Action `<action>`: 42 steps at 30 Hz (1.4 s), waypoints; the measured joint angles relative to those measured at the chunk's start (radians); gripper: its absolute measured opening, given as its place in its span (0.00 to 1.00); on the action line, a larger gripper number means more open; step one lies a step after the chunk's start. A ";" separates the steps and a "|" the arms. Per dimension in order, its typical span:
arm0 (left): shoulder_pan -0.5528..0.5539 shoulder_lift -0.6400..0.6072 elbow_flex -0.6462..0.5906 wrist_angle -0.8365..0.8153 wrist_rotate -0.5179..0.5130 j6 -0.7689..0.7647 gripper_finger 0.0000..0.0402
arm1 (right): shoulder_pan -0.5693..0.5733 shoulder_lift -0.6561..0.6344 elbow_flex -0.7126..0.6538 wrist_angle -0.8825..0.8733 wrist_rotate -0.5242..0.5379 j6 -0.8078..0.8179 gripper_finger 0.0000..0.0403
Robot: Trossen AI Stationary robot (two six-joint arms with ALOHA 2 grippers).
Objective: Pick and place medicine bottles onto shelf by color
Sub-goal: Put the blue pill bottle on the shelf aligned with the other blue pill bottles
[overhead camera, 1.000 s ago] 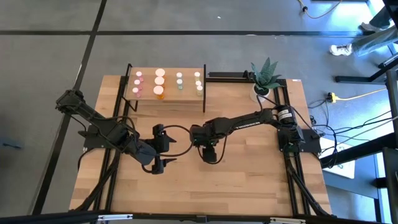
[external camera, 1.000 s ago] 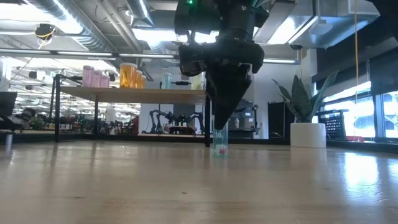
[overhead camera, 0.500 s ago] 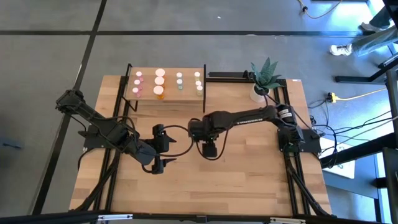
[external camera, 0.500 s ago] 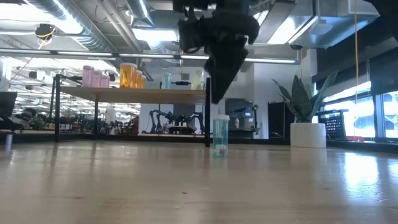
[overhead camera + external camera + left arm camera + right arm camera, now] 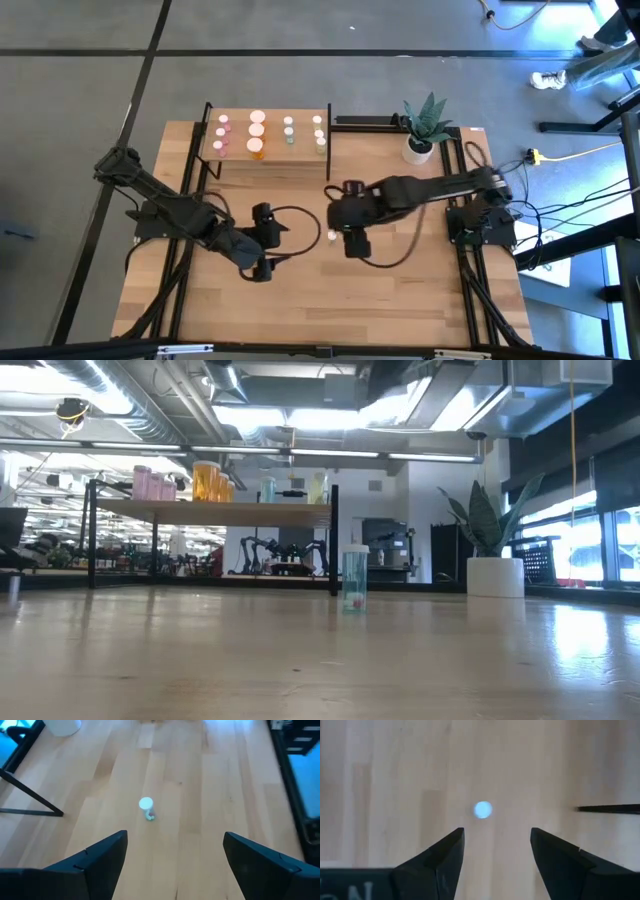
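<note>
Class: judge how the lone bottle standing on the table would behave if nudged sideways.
The lone bottle is tall and narrow on a small base, so it would probably tip. Being round, it would likely roll afterwards. It looks nearly empty, so probably light.

Two arms are counted, the left arm [image 5: 165,205] and the right arm [image 5: 430,187]. Two grippers are counted as well, the left gripper [image 5: 175,840] and the right gripper [image 5: 497,832], each with two jaws. One shelf [image 5: 268,158] is seen on the one tabletop [image 5: 400,290]. On the shelf, eleven medicine bottles [image 5: 256,130] appear to be set in four rows: three pink, three in the next row of which at least one is orange, two green and three yellowish. One lone bottle [image 5: 331,236] is counted on the tabletop. One potted plant [image 5: 419,150] is seen.
</note>
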 joint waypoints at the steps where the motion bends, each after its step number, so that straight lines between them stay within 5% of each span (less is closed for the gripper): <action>1: 0.011 0.014 0.000 0.011 -0.001 0.001 0.80 | 0.011 -0.019 0.000 0.000 0.038 0.000 0.57; 6: 0.084 0.095 0.000 0.068 0.001 0.043 0.81 | 0.044 -0.109 0.000 -0.004 0.167 0.054 0.57; 16: 0.212 0.286 0.000 0.387 0.011 0.151 0.81 | 0.085 -0.216 0.000 -0.005 0.176 0.076 0.57; 42: 0.254 0.571 -0.001 0.506 0.025 0.024 0.80 | 0.098 -0.233 0.000 -0.011 0.175 0.074 0.57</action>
